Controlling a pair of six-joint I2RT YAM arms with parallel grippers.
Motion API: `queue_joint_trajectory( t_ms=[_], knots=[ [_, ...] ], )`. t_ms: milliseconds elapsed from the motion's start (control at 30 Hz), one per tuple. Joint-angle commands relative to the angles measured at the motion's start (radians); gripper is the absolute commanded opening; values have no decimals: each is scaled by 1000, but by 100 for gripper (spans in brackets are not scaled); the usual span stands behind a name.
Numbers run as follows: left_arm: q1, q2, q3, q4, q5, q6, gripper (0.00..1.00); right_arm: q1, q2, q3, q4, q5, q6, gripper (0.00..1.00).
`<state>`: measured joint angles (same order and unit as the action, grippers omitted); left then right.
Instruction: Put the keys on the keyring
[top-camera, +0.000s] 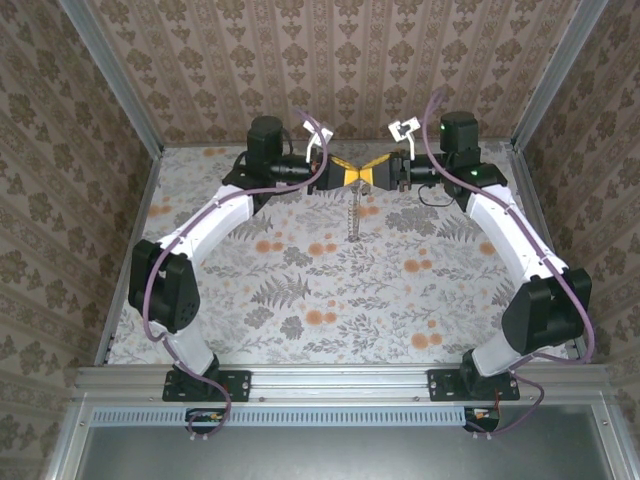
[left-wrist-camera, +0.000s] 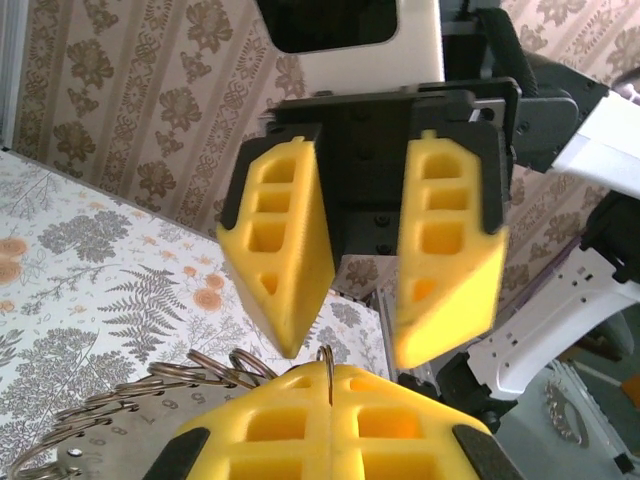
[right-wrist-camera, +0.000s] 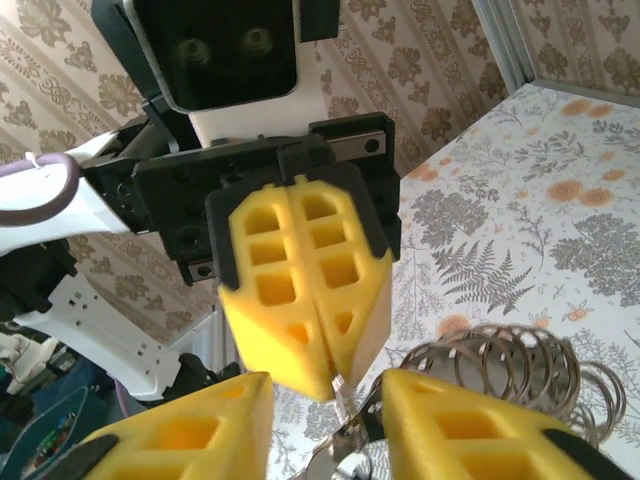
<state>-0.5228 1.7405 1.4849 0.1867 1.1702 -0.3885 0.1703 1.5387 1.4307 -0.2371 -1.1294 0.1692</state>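
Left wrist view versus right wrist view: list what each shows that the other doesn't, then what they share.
Left wrist: the right gripper head-on, jaws apart, with the right arm's white link behind it.
Right wrist: the left gripper head-on, shut, level with the right gripper's open fingers.
Both: a thin metal ring pinched at the left gripper's tip, the chain of metal rings, the floral table cover and the patterned wall.
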Motion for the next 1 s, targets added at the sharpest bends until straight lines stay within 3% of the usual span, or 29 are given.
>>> queue_joint_trajectory(
  t_ms=[0,433,667,800,967],
  knots=[
    [4,-16,-8,149,-24,-98,0,-22,-53,-44,90,-1,49,40],
    [3,-27,-5,225,-34,-171,0,-35,-62,-159,275,-27,169,53],
    [3,-30,-9,274,-28,-209,0,-11,-41,-162,305,-36,187,53],
    [1,-29,-8,286,-27,-220,0,12,-28,-159,321,-36,194,48],
    [4,-35,-13,289,-39,-220,0,23,-24,-166,320,-38,193,26]
  ],
)
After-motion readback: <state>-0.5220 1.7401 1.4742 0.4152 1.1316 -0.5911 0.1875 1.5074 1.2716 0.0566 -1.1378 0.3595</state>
